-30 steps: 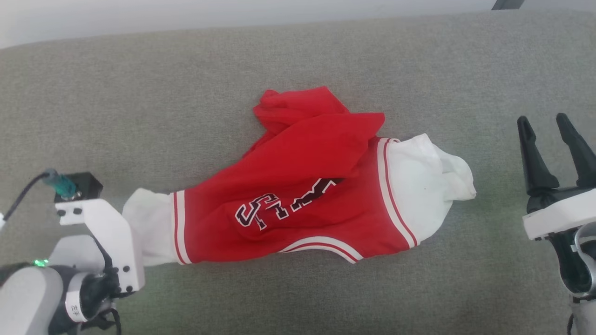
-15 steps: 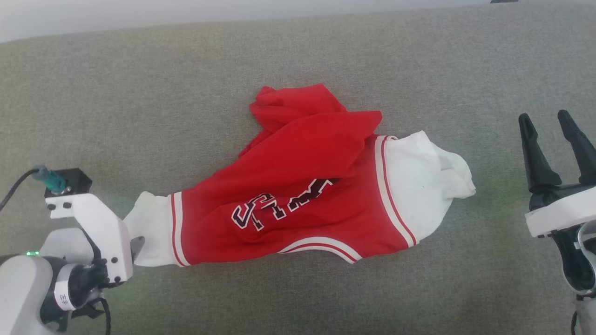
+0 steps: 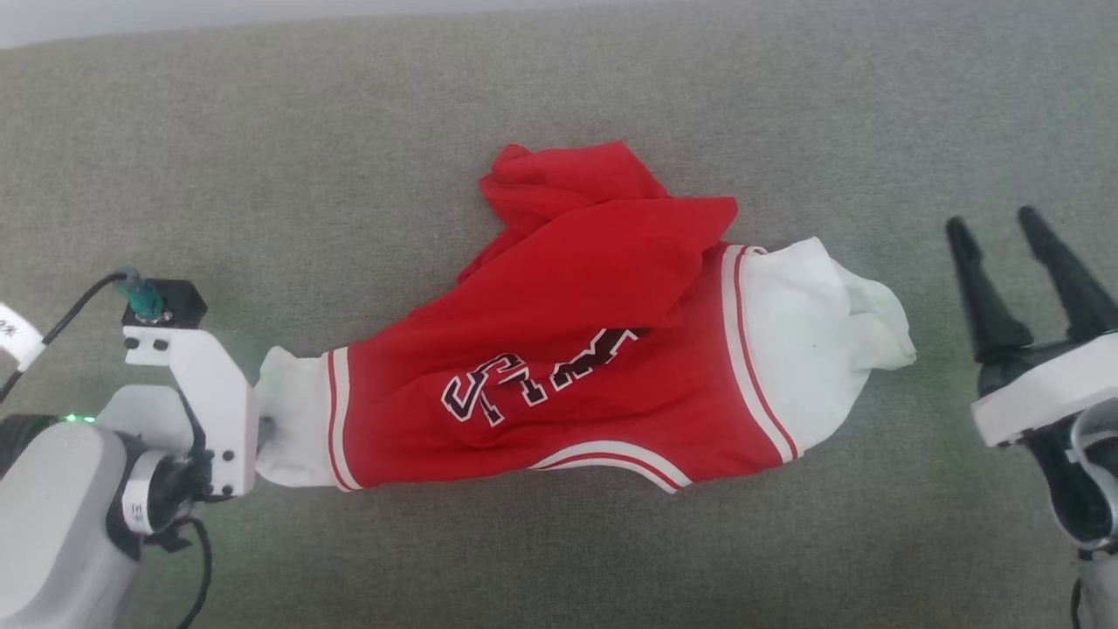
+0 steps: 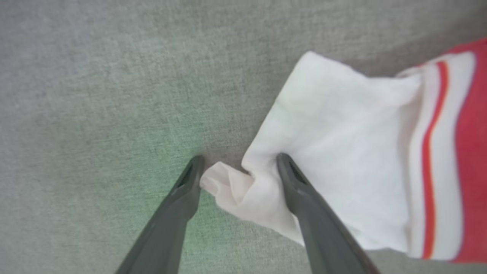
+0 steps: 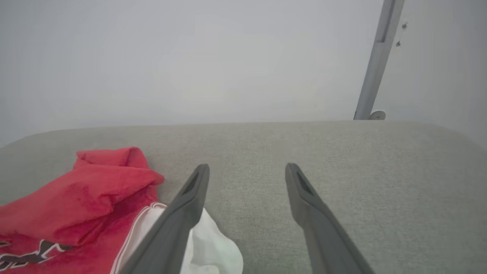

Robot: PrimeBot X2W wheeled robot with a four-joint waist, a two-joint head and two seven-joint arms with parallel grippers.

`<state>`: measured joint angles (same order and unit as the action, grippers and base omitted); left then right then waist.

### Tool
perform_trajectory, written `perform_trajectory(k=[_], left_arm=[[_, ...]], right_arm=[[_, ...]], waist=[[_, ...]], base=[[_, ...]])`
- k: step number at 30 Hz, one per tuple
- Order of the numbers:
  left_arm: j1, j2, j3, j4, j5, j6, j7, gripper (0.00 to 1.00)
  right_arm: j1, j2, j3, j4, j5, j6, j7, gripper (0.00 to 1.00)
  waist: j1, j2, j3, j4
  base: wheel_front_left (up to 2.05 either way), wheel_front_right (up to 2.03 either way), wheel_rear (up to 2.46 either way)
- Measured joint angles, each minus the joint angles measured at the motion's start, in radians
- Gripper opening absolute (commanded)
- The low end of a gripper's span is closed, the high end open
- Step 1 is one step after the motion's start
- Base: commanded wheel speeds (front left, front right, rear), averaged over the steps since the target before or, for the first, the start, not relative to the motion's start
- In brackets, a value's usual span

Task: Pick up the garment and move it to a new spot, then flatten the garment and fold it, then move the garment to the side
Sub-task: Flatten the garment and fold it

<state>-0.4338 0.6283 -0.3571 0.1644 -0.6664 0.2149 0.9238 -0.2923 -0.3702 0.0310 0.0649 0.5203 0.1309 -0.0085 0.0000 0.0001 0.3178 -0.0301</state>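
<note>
At garment (image 3: 568, 349) cuff, L gripper (image 4: 239, 158) now spread, prob. released

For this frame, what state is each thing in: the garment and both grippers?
garment: crumpled on the grey surface, not flattened or folded, lettering partly covered by a red flap.
left gripper: open, jaws apart around the crumpled tip of one white sleeve, not clamped.
right gripper: open, empty, apart from the other white sleeve.
</note>
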Motion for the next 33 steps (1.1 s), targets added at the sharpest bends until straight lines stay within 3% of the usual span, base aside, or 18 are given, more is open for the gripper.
perform_trajectory(k=[1,2,3,8,14,26,27,28,33], left_arm=[[-0.010,-0.012,-0.004,0.026,-0.002,-0.006,-0.002,0.97],[-0.022,-0.017,-0.012,0.046,-0.002,-0.021,-0.005,0.73],[-0.034,-0.028,-0.015,0.067,-0.007,-0.031,-0.006,0.00],[-0.072,-0.072,-0.034,0.131,-0.021,-0.075,-0.028,0.00],[-0.102,-0.104,-0.048,0.172,-0.026,-0.106,-0.060,0.00],[-0.172,-0.170,-0.087,0.230,-0.020,-0.135,-0.099,0.00],[-0.177,-0.175,-0.088,0.237,-0.020,-0.139,-0.102,0.00],[-0.183,-0.179,-0.089,0.245,-0.020,-0.142,-0.109,0.00],[-0.198,-0.191,-0.090,0.274,-0.024,-0.160,-0.133,0.00]], right_arm=[[0.000,-0.005,0.013,0.000,0.008,0.000,0.016,1.00],[0.000,-0.012,0.031,0.001,0.017,0.000,0.035,1.00],[0.000,-0.019,0.051,0.001,0.032,0.000,0.060,1.00],[0.003,-0.067,0.128,0.002,0.094,0.000,0.204,1.00],[0.006,-0.114,0.143,0.003,0.114,0.000,0.395,1.00],[-0.080,-0.114,0.161,0.102,0.103,0.000,0.741,1.00],[-0.089,-0.116,0.167,0.108,0.105,0.000,0.765,0.09],[-0.098,-0.117,0.169,0.117,0.114,0.000,0.786,0.00],[-0.132,-0.108,0.170,0.150,0.128,0.000,0.826,0.00]], waist=[[0.0000,0.0000,0.004,0.001],[0.0000,0.0000,0.007,0.003],[0.0000,0.0000,0.010,0.004],[0.0000,0.0000,0.017,0.014],[0.0000,0.0001,0.021,0.038],[-0.0001,0.0001,0.051,0.104],[0.0000,0.0000,0.053,0.109],[0.0000,-0.0001,0.054,0.113],[0.0000,-0.0001,0.049,0.124]], base=[[0.00,0.00,0.00],[0.00,0.00,0.00],[0.00,0.00,0.00],[0.00,0.00,0.00],[0.00,0.00,0.00],[0.00,0.00,0.00],[0.00,0.00,0.00],[0.00,0.00,0.00],[0.00,0.00,0.00]])
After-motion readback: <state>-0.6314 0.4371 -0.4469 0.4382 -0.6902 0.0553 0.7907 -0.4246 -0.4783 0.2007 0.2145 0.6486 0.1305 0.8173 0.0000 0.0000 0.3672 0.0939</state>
